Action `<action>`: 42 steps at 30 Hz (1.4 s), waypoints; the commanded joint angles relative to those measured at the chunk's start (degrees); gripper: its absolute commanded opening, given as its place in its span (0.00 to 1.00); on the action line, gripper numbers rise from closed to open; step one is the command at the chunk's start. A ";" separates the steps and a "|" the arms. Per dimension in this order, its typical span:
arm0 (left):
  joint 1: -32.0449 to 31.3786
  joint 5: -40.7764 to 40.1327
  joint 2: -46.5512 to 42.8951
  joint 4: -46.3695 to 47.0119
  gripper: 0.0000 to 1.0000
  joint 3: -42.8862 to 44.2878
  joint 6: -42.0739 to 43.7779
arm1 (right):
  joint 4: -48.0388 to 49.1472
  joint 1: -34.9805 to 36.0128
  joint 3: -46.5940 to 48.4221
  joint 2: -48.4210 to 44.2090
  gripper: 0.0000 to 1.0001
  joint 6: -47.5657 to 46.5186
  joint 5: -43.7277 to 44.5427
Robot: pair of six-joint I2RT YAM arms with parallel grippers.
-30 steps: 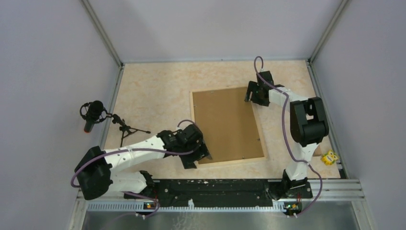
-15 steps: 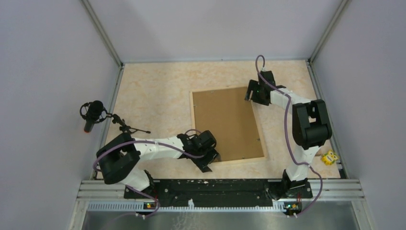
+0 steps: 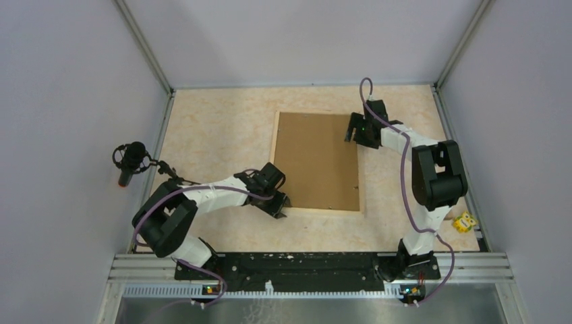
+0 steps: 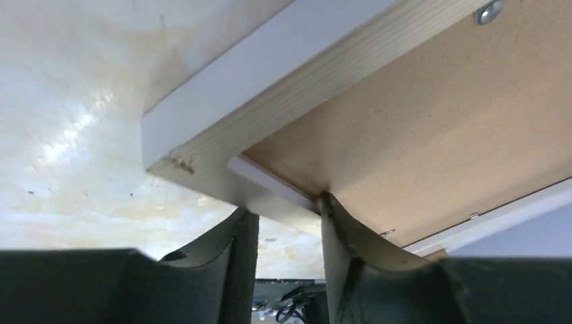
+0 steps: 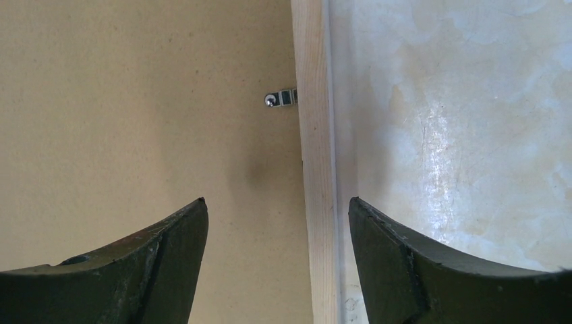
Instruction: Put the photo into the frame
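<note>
The frame [image 3: 320, 210] lies back side up in the middle of the table, its pale wooden strips around the brown backing board [image 3: 317, 162]. The photo is hidden. My left gripper [image 3: 281, 204] sits at the frame's near-left corner. In the left wrist view this gripper [image 4: 284, 206] is closing on the wooden strip [image 4: 324, 74], one finger outside it and one on the board [image 4: 438, 121]. My right gripper [image 3: 352, 129] hangs open over the far right side. Its jaws [image 5: 275, 202] straddle the right strip [image 5: 313, 169] without touching it.
A microphone [image 3: 131, 158] on a small tripod stands at the table's left edge. A small yellow object [image 3: 464, 221] lies at the near right corner. A metal turn clip [image 5: 280, 98] sits on the frame's right strip. Walls close in the table on three sides.
The left gripper began closing on the frame's near-left corner and moved toward the far side. The frame turned from a slant to square with the table and shifted away. The right arm stayed put.
</note>
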 commanded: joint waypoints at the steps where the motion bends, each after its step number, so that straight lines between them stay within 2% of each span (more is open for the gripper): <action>1: 5.20 -13.76 2.72 -8.47 0.35 0.18 8.23 | 1.01 0.10 0.50 -2.20 0.75 -0.96 0.07; 5: 8.98 -16.59 1.78 -7.03 0.16 -1.70 14.70 | 1.08 0.11 0.63 -2.21 0.75 -0.96 -0.33; 9: 13.59 -16.87 2.99 -4.46 0.00 -2.62 27.93 | 0.35 -0.05 0.65 -2.58 0.75 -1.64 0.87; 16: 19.23 -14.37 5.34 0.25 0.00 1.38 59.98 | -1.44 -0.69 0.46 -5.65 0.81 -5.36 5.29; 20: 19.28 -15.84 7.68 -3.46 0.00 6.87 72.15 | -2.02 -0.95 -0.10 -8.20 0.86 -7.76 7.90; 25: 21.29 -19.09 8.80 -3.83 0.00 9.52 77.12 | -1.45 -1.13 -0.96 -9.22 0.90 -9.69 7.98; 28: 23.71 -19.83 10.48 -3.84 0.00 12.38 77.84 | -5.16 -1.19 0.55 -6.92 0.90 -10.97 9.12; 32: 25.74 -20.04 12.84 -2.38 0.00 15.90 78.72 | -8.27 -1.56 1.45 -4.55 0.87 -12.09 7.60; 35: 26.99 -20.27 15.21 -2.63 0.00 18.71 79.11 | -8.99 -1.52 1.65 -3.56 0.82 -12.50 2.75; 42: 30.94 -10.70 18.56 -0.57 0.00 19.75 77.66 | -12.33 -1.57 1.03 -3.79 0.75 -14.73 -1.43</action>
